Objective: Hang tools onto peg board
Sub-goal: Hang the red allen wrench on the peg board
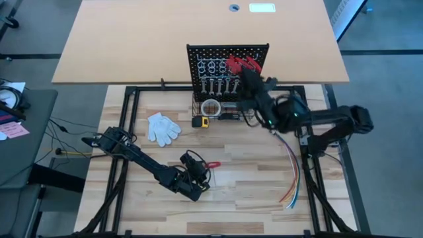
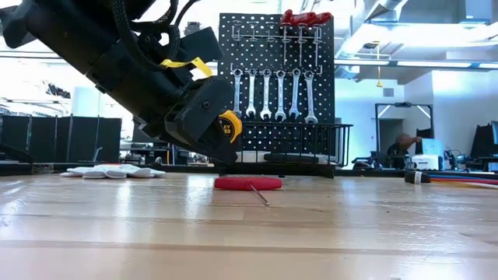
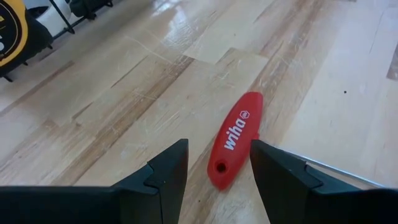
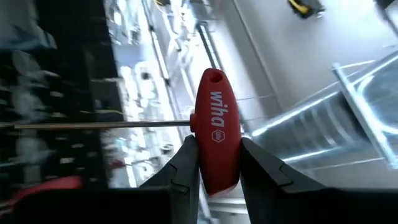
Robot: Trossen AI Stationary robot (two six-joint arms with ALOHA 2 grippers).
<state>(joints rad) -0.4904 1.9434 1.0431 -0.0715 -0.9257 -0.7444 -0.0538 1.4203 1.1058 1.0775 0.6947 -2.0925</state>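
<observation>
left gripper [image 3: 217,171] seemingly astride red-handled tool [image 3: 235,138]

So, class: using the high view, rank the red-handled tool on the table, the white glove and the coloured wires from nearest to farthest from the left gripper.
1. Red-handled tool, lying just beside the left gripper.
2. White glove, farther up the table toward the peg board.
3. Coloured wires, far across on the right arm's side.

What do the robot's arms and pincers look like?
Both arms are dark, nearly black, built of chunky jointed sections. The left arm has black cables looped along it and a yellow band near its wrist. The left pincer and the right pincer each end in two dark, flat-faced, blocky fingers.
</observation>
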